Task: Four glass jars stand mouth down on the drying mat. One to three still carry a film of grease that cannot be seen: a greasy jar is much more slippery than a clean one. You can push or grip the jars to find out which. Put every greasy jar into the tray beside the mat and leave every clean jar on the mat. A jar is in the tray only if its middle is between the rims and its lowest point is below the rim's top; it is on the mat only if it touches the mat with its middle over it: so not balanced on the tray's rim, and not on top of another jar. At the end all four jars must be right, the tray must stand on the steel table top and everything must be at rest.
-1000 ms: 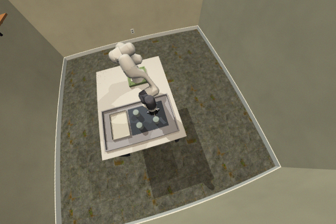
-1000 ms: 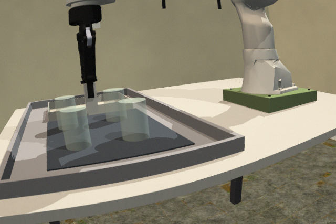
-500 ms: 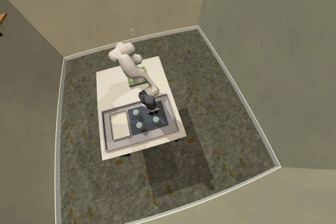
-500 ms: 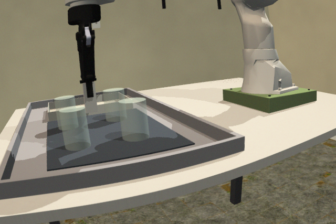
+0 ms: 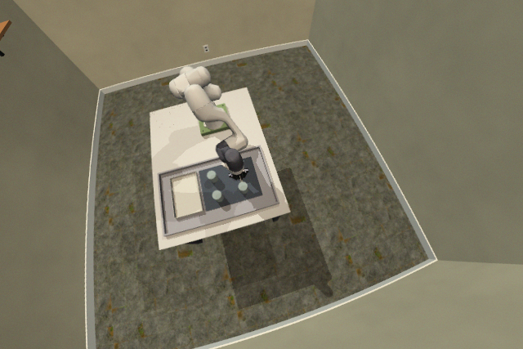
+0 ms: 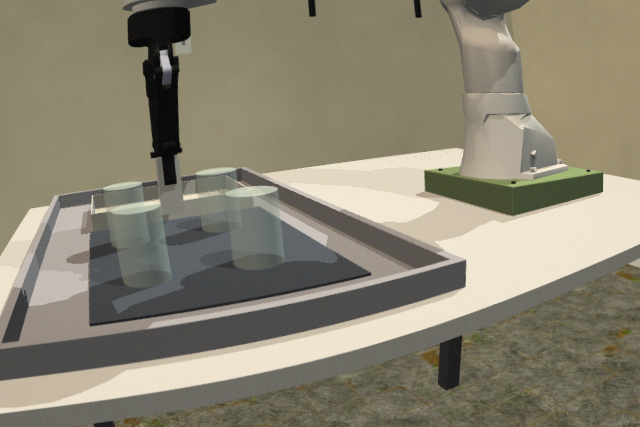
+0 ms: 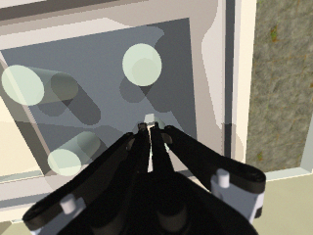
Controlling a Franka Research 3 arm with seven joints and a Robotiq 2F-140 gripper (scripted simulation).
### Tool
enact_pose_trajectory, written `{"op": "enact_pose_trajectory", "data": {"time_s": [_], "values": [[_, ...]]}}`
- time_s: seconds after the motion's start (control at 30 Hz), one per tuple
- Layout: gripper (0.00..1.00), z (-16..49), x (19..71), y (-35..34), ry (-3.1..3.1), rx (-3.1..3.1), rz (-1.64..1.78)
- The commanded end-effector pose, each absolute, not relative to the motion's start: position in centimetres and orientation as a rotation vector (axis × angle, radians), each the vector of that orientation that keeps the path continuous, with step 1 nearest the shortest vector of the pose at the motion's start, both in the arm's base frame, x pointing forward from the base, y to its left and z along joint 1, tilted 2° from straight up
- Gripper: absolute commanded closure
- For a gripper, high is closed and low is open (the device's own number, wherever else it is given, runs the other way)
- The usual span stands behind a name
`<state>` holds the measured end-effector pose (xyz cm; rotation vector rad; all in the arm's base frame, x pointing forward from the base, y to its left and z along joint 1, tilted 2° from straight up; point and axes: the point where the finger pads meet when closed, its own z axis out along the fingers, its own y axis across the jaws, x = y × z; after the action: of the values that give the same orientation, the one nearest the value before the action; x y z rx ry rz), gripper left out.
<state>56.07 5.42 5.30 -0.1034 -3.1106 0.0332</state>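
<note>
The mat (image 5: 255, 176) (image 6: 217, 282) (image 7: 110, 44) is a flat, dark slate rectangle. On it stand four smooth, pale-green, translucent cylinders: two jars (image 5: 211, 175) (image 5: 216, 195) (image 7: 22, 84) (image 7: 65, 163) towards the tray side, the outer jar (image 5: 243, 187) (image 6: 142, 251) (image 7: 142, 65) and the base-side jar (image 6: 255, 228) opposite. The shallow cream tray (image 5: 187, 195) (image 7: 10, 142) lies beside the mat. Above the mat, the black gripper (image 5: 239, 176) (image 6: 171, 205) (image 7: 151, 120) has its jaws narrowed together, gripping nothing.

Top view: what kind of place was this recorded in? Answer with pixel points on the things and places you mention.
Probably a plain indoor test room rather than a kitchen: a robot arm (image 5: 203, 104) (image 6: 491, 71) fixed to a table (image 5: 177, 142) (image 6: 361, 179), bare walls, and a wall outlet (image 5: 206, 48).
</note>
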Motion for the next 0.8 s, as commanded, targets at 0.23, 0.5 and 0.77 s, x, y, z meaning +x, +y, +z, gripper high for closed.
{"op": "enact_pose_trajectory", "data": {"time_s": [0.23,0.5,0.77], "values": [[1.00,5.35,56.21,5.39,-3.109,-0.103,0.038],[1.00,5.41,56.29,5.39,-3.109,-0.103,0.038],[1.00,5.49,56.40,5.38,-3.109,-0.103,0.038]]}}
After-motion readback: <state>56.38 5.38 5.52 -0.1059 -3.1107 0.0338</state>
